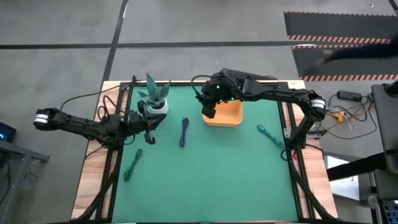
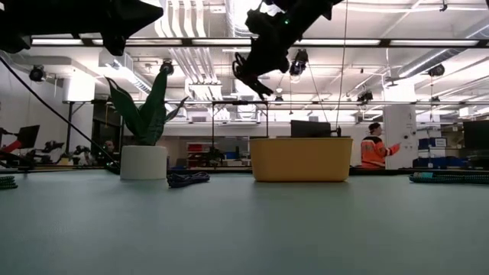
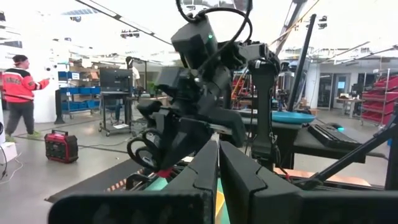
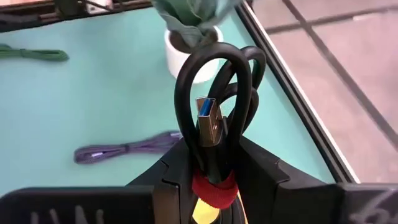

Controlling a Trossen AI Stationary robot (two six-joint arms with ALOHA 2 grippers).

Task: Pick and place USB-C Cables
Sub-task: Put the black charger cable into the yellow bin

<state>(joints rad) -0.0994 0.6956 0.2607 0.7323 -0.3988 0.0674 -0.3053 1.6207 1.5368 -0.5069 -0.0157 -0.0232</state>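
Item: orange tray (image 1: 231, 117), your landmark; above its plant-side edge your right end effector (image 1: 210, 109) hangs clamped on the black-and-red cable (image 4: 214, 115), apparently poised to drop it in; left end effector (image 1: 149, 132) shut, empty, beyond the potted plant (image 1: 155, 96).

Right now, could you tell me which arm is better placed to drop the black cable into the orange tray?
The right. Its gripper already clamps the black cable with the red tie and hangs over the orange tray. The left gripper sits by the potted plant, empty.
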